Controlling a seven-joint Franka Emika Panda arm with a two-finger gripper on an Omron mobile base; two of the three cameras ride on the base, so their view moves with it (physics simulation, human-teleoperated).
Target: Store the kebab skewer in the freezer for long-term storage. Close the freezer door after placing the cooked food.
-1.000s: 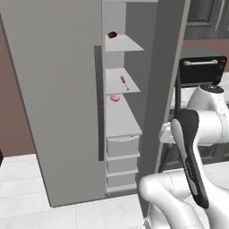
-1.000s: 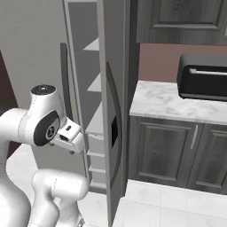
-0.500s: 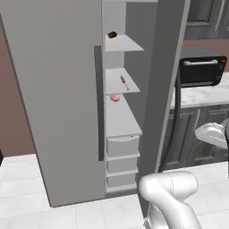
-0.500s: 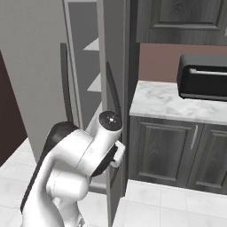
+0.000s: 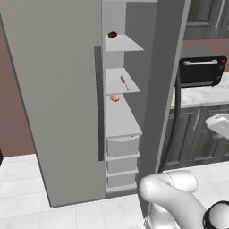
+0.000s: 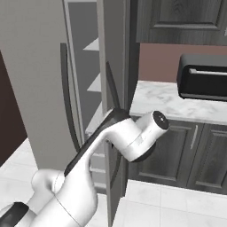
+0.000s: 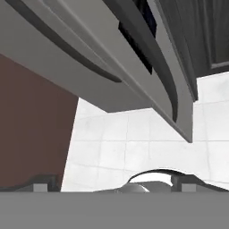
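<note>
We note thin metal kebab skewer point(image 5: 124, 82) lying on pale middle shelf of tall grey freezer point(image 5: 67, 89), storage done. Gripper point(image 7: 112, 187) released, empty, facing panelled grey freezer door point(image 7: 147, 67), likely for closing push.

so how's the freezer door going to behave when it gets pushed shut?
The freezer door is a tall rigid slab, so it probably swings on its hinge without flexing. It stands wide open, so expect a long arc. Pushing near its dark handle should take least effort.
</note>
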